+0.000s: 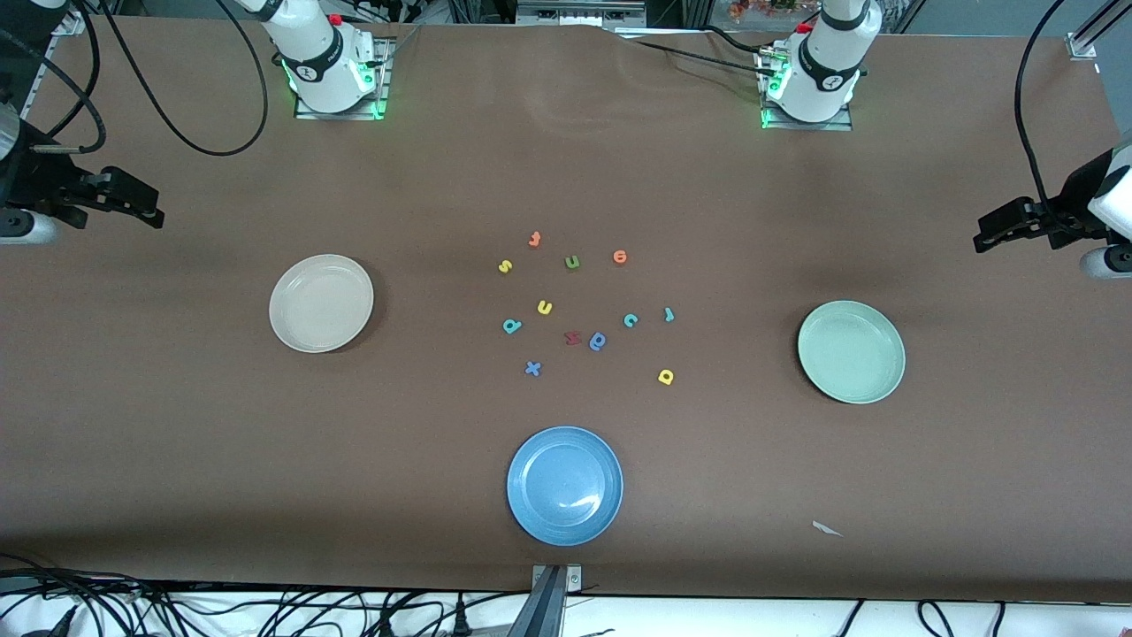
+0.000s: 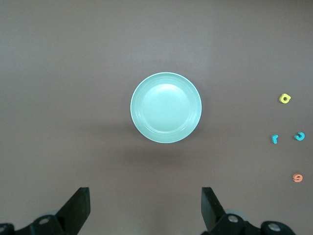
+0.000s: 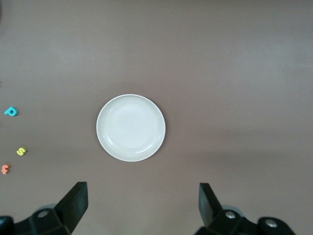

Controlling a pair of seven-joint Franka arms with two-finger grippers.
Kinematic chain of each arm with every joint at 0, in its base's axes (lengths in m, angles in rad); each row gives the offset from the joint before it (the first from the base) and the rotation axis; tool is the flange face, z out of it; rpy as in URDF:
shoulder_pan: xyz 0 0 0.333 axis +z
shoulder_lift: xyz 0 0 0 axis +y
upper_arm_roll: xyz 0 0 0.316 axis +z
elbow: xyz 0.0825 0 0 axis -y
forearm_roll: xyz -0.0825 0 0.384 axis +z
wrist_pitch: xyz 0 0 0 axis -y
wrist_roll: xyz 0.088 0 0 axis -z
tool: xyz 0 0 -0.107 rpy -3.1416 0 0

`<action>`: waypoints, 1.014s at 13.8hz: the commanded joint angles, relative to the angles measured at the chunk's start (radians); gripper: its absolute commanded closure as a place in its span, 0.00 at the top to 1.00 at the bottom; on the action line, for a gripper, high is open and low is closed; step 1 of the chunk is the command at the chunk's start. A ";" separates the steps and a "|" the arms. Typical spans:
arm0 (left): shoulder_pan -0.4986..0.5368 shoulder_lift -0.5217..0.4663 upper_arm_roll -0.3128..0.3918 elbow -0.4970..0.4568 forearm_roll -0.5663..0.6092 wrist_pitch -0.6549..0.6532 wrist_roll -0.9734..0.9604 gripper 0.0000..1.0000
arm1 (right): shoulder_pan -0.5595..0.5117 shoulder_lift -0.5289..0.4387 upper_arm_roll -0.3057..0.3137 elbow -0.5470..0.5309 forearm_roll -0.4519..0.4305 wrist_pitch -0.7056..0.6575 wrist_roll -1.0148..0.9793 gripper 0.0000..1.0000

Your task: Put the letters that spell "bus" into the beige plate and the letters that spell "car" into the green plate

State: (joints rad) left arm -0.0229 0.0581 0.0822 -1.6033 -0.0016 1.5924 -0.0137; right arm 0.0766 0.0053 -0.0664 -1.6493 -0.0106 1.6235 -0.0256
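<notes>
above the beige plate (image 3: 130, 128) and green plate (image 2: 166, 107), right gripper (image 3: 142, 208) and left gripper (image 2: 145, 210) gape empty.

Cut off at the edges

Both arms run out of frame; the dark red letter (image 1: 572, 337), at 9 o'clock of the blue rounded letter (image 1: 598, 341), is unreadable.

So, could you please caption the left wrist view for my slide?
Open left end effector above the empty green plate, foam letters scattered beside it.

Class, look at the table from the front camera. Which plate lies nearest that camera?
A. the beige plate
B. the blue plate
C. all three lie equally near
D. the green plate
B: the blue plate sits lowest in the front view, below the beige plate and the green plate.
</notes>
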 commanded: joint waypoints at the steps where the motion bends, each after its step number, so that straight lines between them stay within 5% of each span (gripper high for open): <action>1: -0.003 0.008 0.004 -0.007 -0.004 0.006 0.020 1.00 | 0.060 0.033 0.011 -0.004 0.000 -0.001 0.015 1.00; 7: -0.104 0.112 -0.004 -0.006 -0.070 0.083 -0.127 1.00 | 0.192 0.250 0.011 -0.006 0.066 0.137 0.036 1.00; 11: -0.202 0.173 -0.006 -0.020 -0.089 0.158 -0.296 1.00 | 0.313 0.383 0.011 -0.007 0.066 0.309 0.286 1.00; 14: -0.284 0.183 -0.006 -0.127 -0.087 0.317 -0.414 1.00 | 0.392 0.474 0.011 -0.006 0.072 0.433 0.496 1.00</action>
State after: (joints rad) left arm -0.2580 0.2511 0.0652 -1.6509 -0.0792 1.8144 -0.3615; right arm 0.4224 0.4355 -0.0479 -1.6682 0.0438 2.0017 0.3708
